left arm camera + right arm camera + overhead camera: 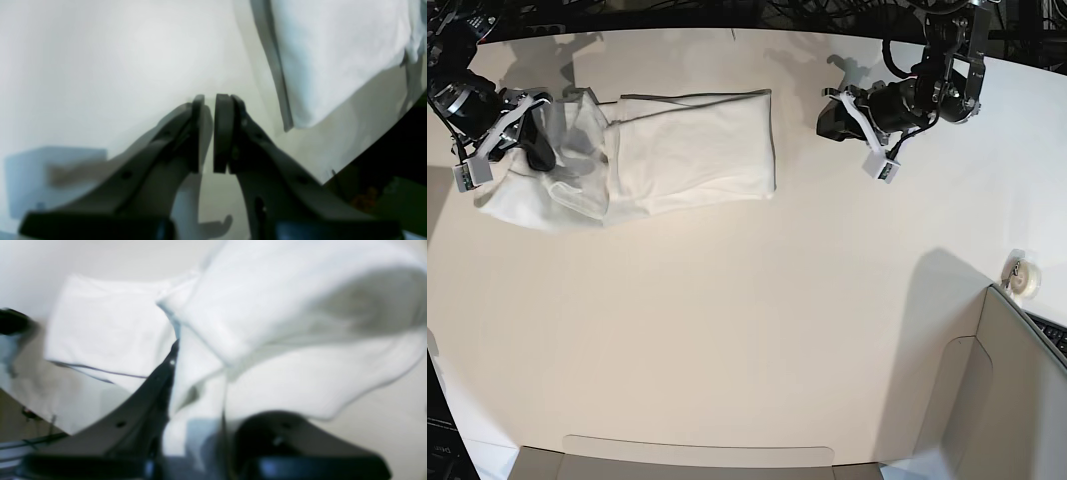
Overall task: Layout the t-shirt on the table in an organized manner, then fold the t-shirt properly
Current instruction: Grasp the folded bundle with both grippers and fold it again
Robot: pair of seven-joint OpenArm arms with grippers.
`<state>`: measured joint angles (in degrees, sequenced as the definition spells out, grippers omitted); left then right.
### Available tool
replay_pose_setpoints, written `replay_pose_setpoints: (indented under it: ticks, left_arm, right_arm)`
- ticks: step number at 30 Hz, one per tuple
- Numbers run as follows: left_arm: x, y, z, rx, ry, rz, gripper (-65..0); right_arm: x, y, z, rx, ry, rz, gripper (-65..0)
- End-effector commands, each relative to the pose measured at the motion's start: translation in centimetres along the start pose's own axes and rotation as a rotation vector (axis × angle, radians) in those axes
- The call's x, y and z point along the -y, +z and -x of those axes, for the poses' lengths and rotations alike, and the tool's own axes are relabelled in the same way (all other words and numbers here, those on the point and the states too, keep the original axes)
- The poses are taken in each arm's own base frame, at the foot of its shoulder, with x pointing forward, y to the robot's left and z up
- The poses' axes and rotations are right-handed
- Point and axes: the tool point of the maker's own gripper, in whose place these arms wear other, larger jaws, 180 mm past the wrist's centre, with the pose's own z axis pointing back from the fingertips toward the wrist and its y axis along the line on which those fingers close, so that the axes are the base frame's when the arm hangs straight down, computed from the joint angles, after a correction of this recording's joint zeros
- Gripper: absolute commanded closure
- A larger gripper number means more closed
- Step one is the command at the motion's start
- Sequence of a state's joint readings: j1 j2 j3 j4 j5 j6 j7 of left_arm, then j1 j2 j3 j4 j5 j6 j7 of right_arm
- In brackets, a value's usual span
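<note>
In the left wrist view the left gripper [210,133] fills the foreground, its dark matte fingers [223,133] drawn almost together with a thin slit between flat pads, gripping nothing and hanging over the smooth white table [100,66]. Up right lies a folded edge of the shirt [333,56], soft white cloth with a grey hem line, apart from the fingers. In the right wrist view, blurred, the right gripper [196,390] is clamped on white cloth: the shirt [283,323] rises between the dark fingers [146,396] and billows in a rounded fold above them, while a flatter rectangular part lies on the table beyond, edged by a thin dark seam. From the base view the shirt [692,150] lies at the far left of the table [747,330], one half a neat flat rectangle, the other bunched and lifted at the right gripper [532,140]; the left gripper [832,118] hovers to the side of it, not touching. No print or lettering shows; only plain white faces up.
</note>
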<state>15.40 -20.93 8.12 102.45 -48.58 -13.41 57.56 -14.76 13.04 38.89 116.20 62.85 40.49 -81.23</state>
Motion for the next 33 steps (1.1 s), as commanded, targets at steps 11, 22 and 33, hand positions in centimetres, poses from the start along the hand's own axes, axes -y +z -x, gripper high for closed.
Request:
replay_pose_setpoints:
  ticks: [11,22,33]
  left_arm:
    - [2.5,-2.5,3.8,-0.140,-0.124,-0.029,-4.0]
    - [3.2,-2.8,3.9,-0.138,-0.113,-0.013,-4.0]
    - [3.3,-2.8,4.6,-0.149,-0.106,-0.010,-4.0]
  right_arm:
    - [-7.1,-3.6,-1.0,0.073,-0.045,-0.229,0.0]
    - [-9.8,-7.5,-2.1,0.069,-0.050,-0.219,0.0]
    - [-14.4,-10.9,-2.3,-0.034,-0.062,-0.251,0.0]
